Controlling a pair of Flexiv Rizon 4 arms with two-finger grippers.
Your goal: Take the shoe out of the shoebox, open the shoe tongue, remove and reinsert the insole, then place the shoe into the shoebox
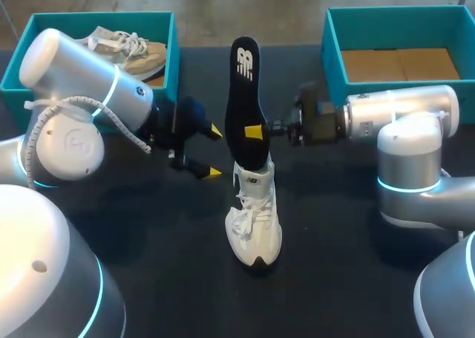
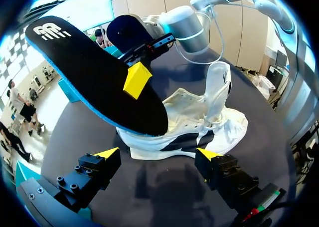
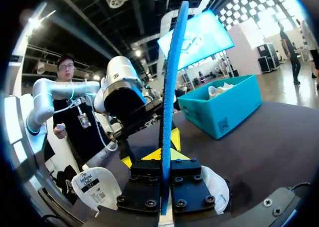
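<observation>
Item: insole point(image 1: 247, 104), black top with a blue foam edge, out of the shoe and held on end above it, lower end at the shoe's opening; whether it has entered cannot be told. Handling, judged: light, thin and bendy, likely to flex or swing if taken near an end, so a pinch across the flat faces around mid-length suits it, though the pinch now is nearer the lower end. Shoe point(image 1: 254, 219): white lace-up sneaker, standing on the dark tabletop point(image 1: 171, 234) between the two arms, tongue pulled up and open; soft upper, firmer sole and heel, probably best steadied at the heel or collar while the insole goes in. Right gripper point(image 1: 256, 132): fingers clamped on the insole from both faces, which shows edge-on between them in the right wrist view. Left gripper point(image 1: 214, 152): fingers spread wide, holding nothing, just beside the shoe and facing it. Right shoebox point(image 1: 401, 11): teal, bare cardboard floor. Left shoebox point(image 1: 96, 15): teal, containing a beige shoe point(image 1: 137, 50).
</observation>
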